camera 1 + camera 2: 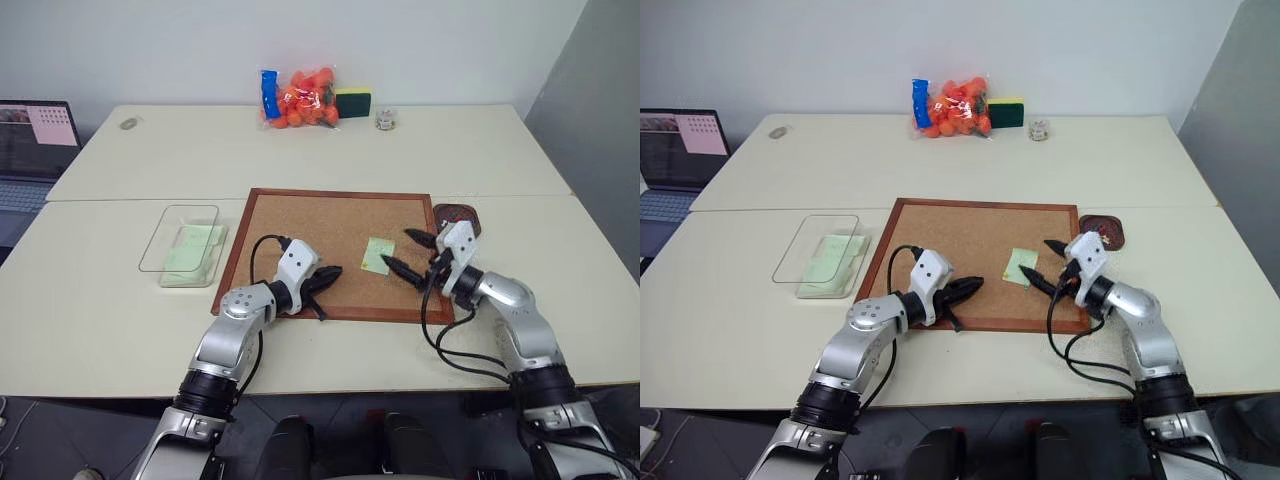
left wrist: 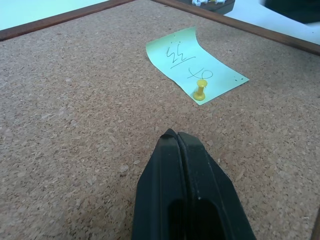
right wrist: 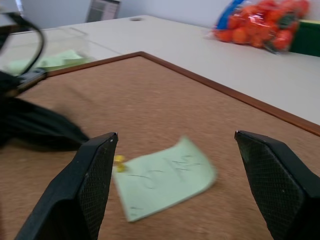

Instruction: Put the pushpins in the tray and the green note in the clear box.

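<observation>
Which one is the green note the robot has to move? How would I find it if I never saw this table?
Look for the big wood-framed corkboard in the middle of the table. The green note lies on its right part, a small pale-green paper with scribbles, held by one yellow pushpin. Other pale-green papers lie in the clear box off the board to the left; this one alone is pinned.

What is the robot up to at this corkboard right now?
It is clearing a corkboard. A green note is pinned there by a yellow pushpin. The right pincer hovers open beside the note; the left pincer is shut over the board's near edge, holding nothing. The clear box lies left of the board with green paper already in it, and the dark tray sits at the board's far right corner.
</observation>
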You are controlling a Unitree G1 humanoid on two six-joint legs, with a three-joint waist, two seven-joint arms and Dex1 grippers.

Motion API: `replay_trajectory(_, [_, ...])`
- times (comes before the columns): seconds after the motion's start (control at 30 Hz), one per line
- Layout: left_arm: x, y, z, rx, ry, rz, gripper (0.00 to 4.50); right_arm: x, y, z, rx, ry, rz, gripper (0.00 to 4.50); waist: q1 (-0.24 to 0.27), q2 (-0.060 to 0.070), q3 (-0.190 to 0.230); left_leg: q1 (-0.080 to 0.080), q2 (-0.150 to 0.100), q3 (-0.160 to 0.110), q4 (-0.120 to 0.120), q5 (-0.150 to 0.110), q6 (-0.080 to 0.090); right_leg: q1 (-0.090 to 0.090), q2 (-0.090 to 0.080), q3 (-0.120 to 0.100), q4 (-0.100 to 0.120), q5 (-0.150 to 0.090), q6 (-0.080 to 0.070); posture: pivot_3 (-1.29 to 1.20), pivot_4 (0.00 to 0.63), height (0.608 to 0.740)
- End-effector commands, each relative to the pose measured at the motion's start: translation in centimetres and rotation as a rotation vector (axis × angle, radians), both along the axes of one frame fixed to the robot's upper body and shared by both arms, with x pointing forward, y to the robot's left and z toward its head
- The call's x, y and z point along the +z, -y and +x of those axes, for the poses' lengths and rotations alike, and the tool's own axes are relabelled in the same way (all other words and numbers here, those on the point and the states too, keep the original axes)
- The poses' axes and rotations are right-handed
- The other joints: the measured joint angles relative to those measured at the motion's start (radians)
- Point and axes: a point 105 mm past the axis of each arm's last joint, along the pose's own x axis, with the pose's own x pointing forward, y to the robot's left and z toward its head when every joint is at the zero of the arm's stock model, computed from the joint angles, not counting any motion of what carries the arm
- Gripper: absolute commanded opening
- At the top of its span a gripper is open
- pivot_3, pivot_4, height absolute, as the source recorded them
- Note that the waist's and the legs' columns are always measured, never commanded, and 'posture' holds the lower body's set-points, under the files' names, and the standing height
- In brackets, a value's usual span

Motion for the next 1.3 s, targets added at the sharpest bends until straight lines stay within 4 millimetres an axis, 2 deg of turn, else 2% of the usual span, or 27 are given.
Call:
replay_trajectory(0.03, [-1.5,0.6,-0.7,-0.019,-0.053,0.013,0.00,0.0,-1.9,-1.1,0.091,0.025,-0.021,3.98,0.000,0.000,0.000,0.000,0.000,0.000,0.000,0.000,0.000,0.000,0.000,0.000,0.000,0.000,0.000,0.00,0.150,0.740])
replay_trajectory(0.27, [-1.4,0.4,-0.6,-0.012,-0.049,0.015,0.00,-1.8,-3.5,0.0,0.129,-0.026,-0.063,3.98,0.001,0.000,0.000,0.000,0.000,0.000,0.000,0.000,0.000,0.000,0.000,0.000,0.000,0.000,0.000,0.00,0.150,0.740])
replay_trajectory(0.57, [-1.4,0.3,-0.8,0.000,-0.048,0.015,0.00,-2.8,-3.0,1.5,0.085,-0.048,-0.088,3.98,-0.001,0.000,0.000,0.001,0.000,0.001,0.000,0.000,0.000,0.000,0.000,0.001,0.000,0.000,0.000,0.00,0.150,0.740])
replay_trajectory(0.77, [-1.5,0.3,-0.8,0.003,-0.049,0.013,0.00,-3.0,-2.6,1.8,0.070,-0.049,-0.092,2.97,-0.002,0.000,0.000,0.001,0.000,0.000,0.000,0.000,0.000,0.000,0.000,0.000,0.000,0.000,0.000,0.00,0.150,0.740])
replay_trajectory(1.07, [-1.3,0.4,-0.7,-0.003,-0.045,0.015,0.00,-3.2,-3.0,2.2,0.049,-0.065,-0.095,0.90,-0.004,0.000,0.000,0.001,0.000,0.001,0.000,0.000,0.000,0.000,0.000,0.001,0.000,0.000,0.000,0.00,0.150,0.740])
replay_trajectory(1.2, [-1.2,0.5,-0.7,-0.005,-0.043,0.013,0.00,-3.2,-3.0,2.5,0.037,-0.069,-0.095,0.13,-0.004,0.000,0.000,0.001,0.000,0.001,0.000,0.000,0.000,0.000,0.000,0.001,0.000,0.000,0.000,0.00,0.150,0.740])
replay_trajectory(1.3, [-1.2,0.5,-0.7,-0.004,-0.042,0.013,0.00,-3.2,-2.9,2.6,0.031,-0.070,-0.102,0.05,-0.005,0.000,0.000,0.001,0.000,0.001,0.000,0.000,0.000,0.000,0.000,0.001,0.000,0.000,0.000,0.00,0.150,0.740])
